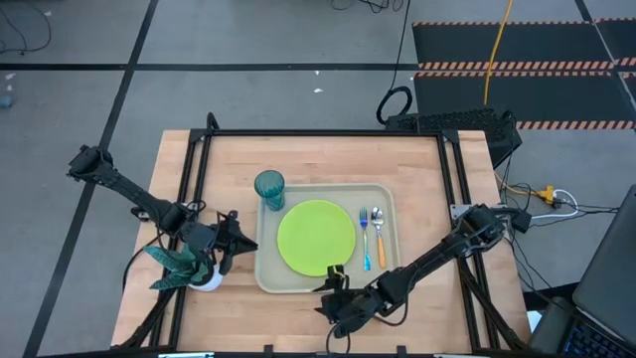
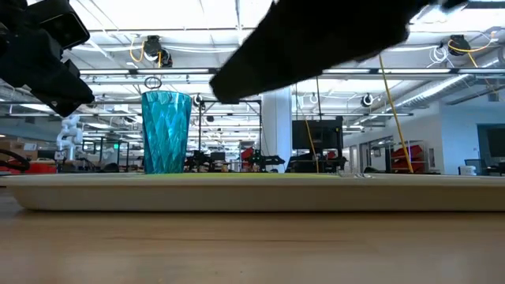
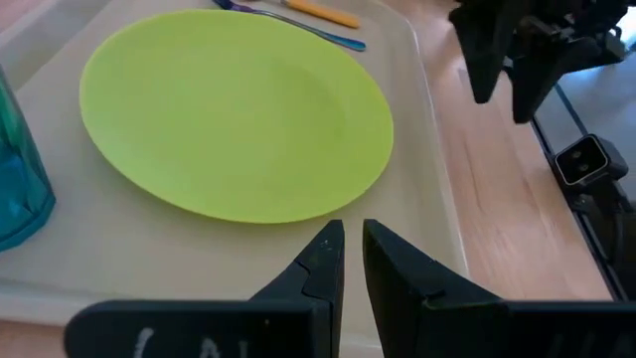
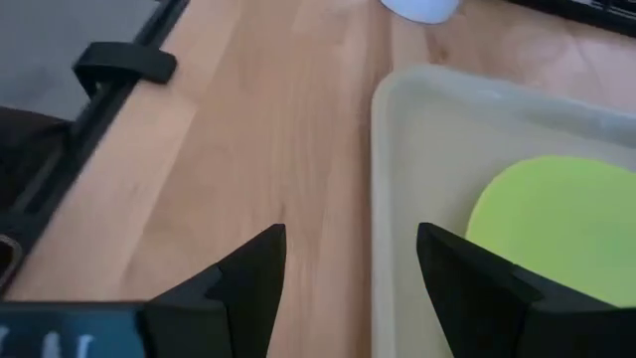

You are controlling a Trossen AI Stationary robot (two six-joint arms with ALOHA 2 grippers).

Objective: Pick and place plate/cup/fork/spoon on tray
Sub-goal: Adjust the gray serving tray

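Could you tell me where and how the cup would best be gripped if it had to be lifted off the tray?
Grip the cup around its side wall, near the upper half, coming in level from the tray's left edge. It stands upright at the tray's far-left corner, and its tall, slightly tapered body suits a two-finger pinch. The plate lies close on its other side, so that approach is tighter.

A table of pale, smooth wood with visible grain is shown. A beige tray of matt plastic with a slightly waxy sheen is set on it. A lime-green plate is seen with a smooth, softly satin surface. A teal cup of translucent, faceted plastic is seen, glossy where light is caught. Matt black, hard-looking fingers are shown on the right gripper
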